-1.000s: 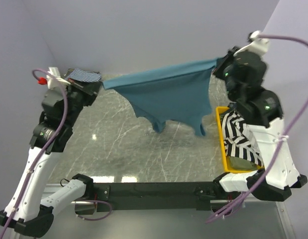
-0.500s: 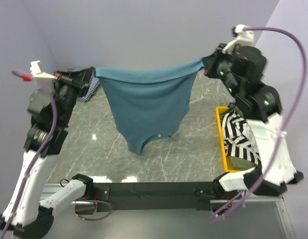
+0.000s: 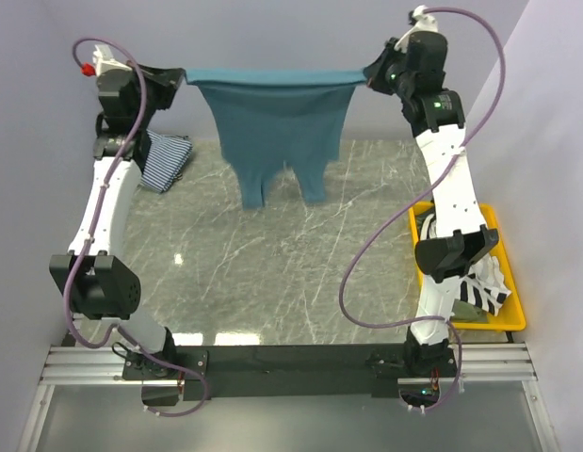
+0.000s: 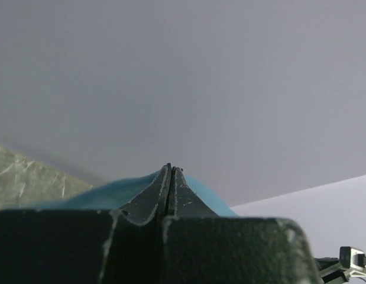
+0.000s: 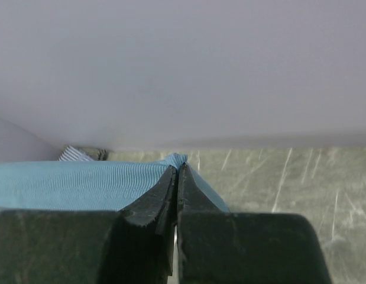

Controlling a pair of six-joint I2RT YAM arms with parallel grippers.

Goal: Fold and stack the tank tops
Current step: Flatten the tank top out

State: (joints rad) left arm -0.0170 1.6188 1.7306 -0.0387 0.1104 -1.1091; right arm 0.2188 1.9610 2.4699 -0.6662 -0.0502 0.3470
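Observation:
The teal-blue tank top (image 3: 277,122) hangs stretched in the air at the back of the table, hem edge taut on top, straps dangling. My left gripper (image 3: 181,75) is shut on its left corner; teal cloth (image 4: 112,192) shows at the closed fingertips. My right gripper (image 3: 369,75) is shut on its right corner (image 5: 82,183). The fine blue-and-white striped top (image 3: 167,158) lies folded on the table at the back left, also in the right wrist view (image 5: 76,155). The black-and-white striped top (image 3: 484,292) lies in the tray. The olive-green top is not clearly seen.
A yellow plastic tray (image 3: 514,282) stands at the right edge of the grey marble tabletop (image 3: 272,273). Grey walls close in the back and both sides. Both arms reach high toward the back wall.
Both grippers have moved back with the teal top, pulling its top edge straight and level. The cloth now hangs flat above the table.

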